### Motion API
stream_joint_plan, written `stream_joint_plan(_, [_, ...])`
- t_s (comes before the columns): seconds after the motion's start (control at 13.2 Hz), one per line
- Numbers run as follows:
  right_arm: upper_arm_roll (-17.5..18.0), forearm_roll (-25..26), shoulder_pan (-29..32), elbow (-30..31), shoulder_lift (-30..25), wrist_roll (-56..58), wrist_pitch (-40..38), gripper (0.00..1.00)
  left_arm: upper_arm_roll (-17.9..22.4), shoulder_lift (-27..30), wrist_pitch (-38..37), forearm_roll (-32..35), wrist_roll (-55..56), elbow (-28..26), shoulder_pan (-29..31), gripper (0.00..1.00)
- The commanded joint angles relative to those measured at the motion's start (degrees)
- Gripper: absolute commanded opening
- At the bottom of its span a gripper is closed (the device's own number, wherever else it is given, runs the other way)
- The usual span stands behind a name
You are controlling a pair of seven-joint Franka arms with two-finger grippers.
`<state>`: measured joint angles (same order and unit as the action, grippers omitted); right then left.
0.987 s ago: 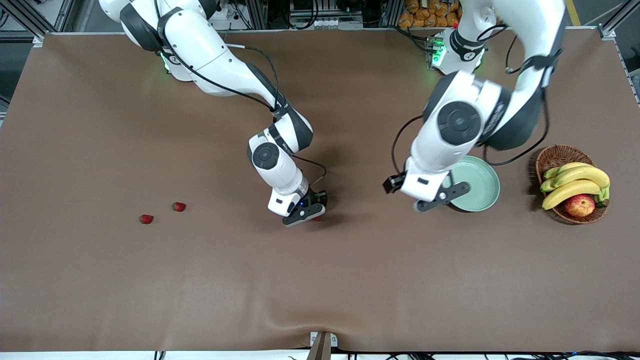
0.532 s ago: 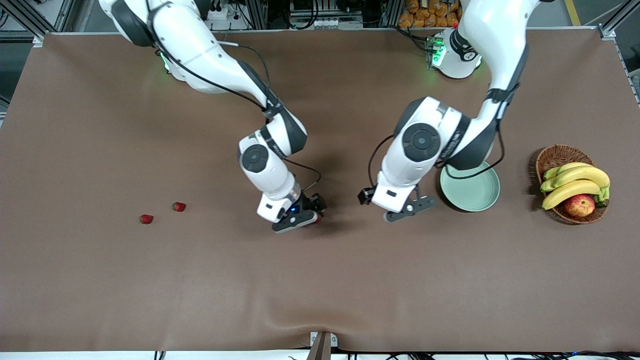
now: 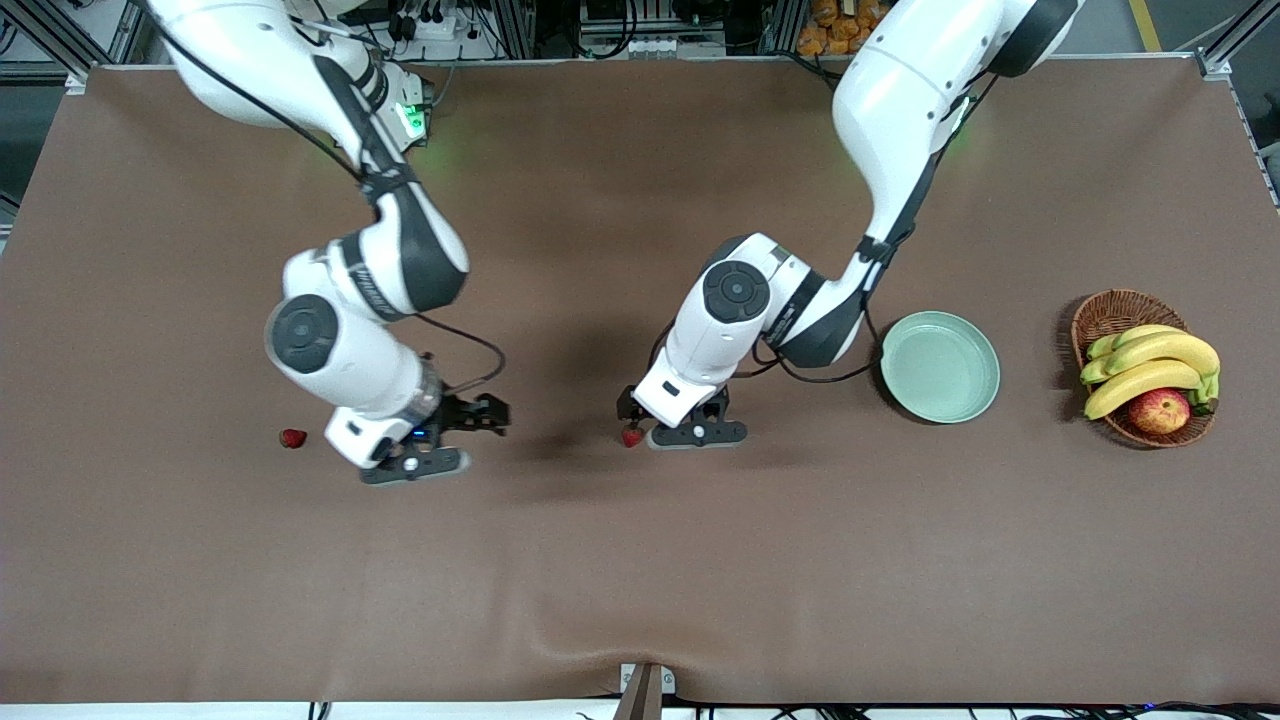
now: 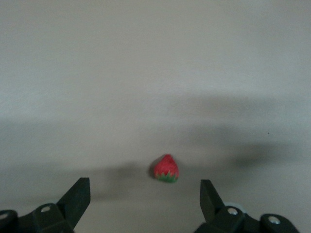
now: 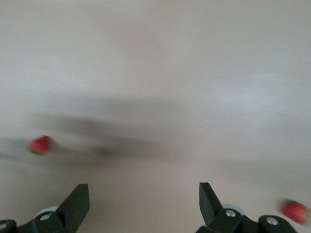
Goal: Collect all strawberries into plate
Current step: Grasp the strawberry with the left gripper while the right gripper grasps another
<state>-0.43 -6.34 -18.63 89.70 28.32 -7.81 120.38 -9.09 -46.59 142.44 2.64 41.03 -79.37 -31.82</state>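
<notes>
- One strawberry (image 3: 632, 437) lies on the brown tabletop (image 3: 640, 580) about midway between the two ends, somewhat nearer the front camera's edge than the base edge.
- The left gripper (image 3: 690, 428) hangs low just beside this berry, on the plate's side of it. In the left wrist view the berry (image 4: 166, 169) sits on the cloth ahead of the spread fingers (image 4: 77, 196), roughly centred between them but not yet inside the gap.
- That berry's pointed tip faces away from the left gripper and its green top faces toward it, so the long axis runs along the reach, not across the jaws.
- My judgement: the left arm is the nearer one, and the coming move is a short advance and descent to bracket the berry.
- A second strawberry (image 3: 293, 438) lies toward the right arm's end of the table. The right gripper (image 3: 440, 440) hovers released and empty between the two berries.
- The right wrist view shows two blurred berries (image 5: 40, 144) and (image 5: 295, 211); neither is between its fingers.
- A third berry is not visible in the front view.
- The mint-green plate (image 3: 975, 340) is empty, toward the left arm's end, beside the wicker fruit basket (image 3: 1100, 315).
</notes>
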Motion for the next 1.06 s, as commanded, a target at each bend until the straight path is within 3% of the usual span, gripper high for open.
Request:
stream_joint_plan(0.0, [1.0, 2.1, 6.1, 2.9, -2.7, 5.6, -4.1, 1.00, 3.9, -5.4, 2.4, -0.3, -3.0, 6.1, -4.4, 0.97])
stream_joint_plan(0.15, [1.0, 2.2, 10.8, 4.9, -2.2, 12.6, -3.8, 1.00, 7.8, -7.5, 2.7, -0.4, -2.8, 7.8, -8.1, 0.94])
stream_joint_plan(0.3, [0.9, 2.6, 12.6, 8.1, -2.3, 17.5, -2.7, 1.00, 8.3, -8.8, 3.5, -0.4, -2.9, 7.7, -9.0, 0.91])
stream_joint_plan(0.61, [1.0, 9.1, 12.0, 13.1, -2.3, 19.1, -1.6, 1.00, 8.4, -10.3, 5.0, -0.3, -2.9, 7.6, -9.4, 0.90])
stream_joint_plan(0.99, [1.0, 10.0, 12.8, 18.8, 0.1, 33.9, 10.1, 1.00, 9.1, -11.9, 6.6, -0.4, -2.5, 7.6, -10.3, 0.80])
